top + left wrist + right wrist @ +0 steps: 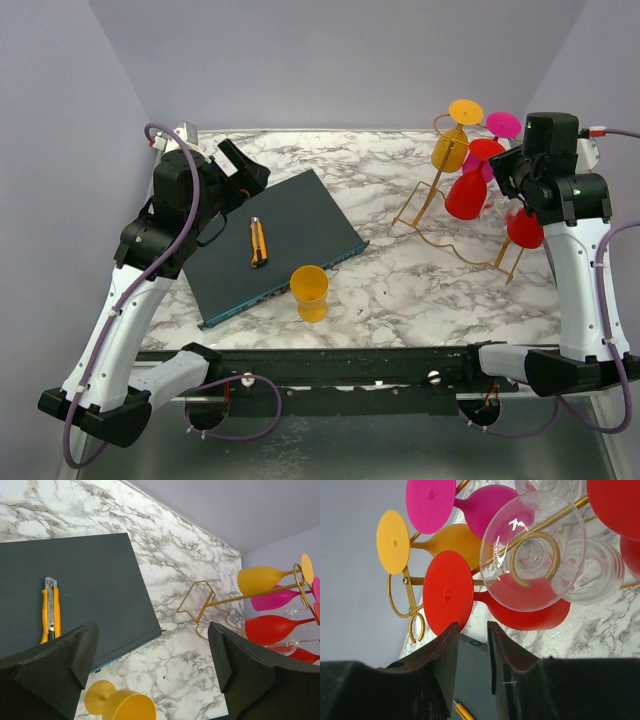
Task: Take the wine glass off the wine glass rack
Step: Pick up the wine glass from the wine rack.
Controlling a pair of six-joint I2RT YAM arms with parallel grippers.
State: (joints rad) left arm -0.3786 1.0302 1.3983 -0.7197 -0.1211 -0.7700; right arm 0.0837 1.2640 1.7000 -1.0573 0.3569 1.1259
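The gold wire wine glass rack point(424, 206) stands at the back right of the marble table, and also shows in the right wrist view point(413, 601). Yellow point(450, 150), magenta point(503, 125) and red point(467, 195) wine glasses hang from it upside down. A clear glass point(532, 550) hangs there too. My right gripper point(505, 180) is beside the rack. In its wrist view the jaws point(472, 625) stand a narrow gap apart with nothing between them, just below the red glass's round base point(447, 592). My left gripper point(240, 165) is wide open and empty point(152, 627).
A dark board point(290, 220) lies left of centre with an orange utility knife point(258, 242) on it. A loose yellow glass point(310, 290) stands on the table by the board's near edge. Another red glass point(525, 230) hangs at the rack's near end.
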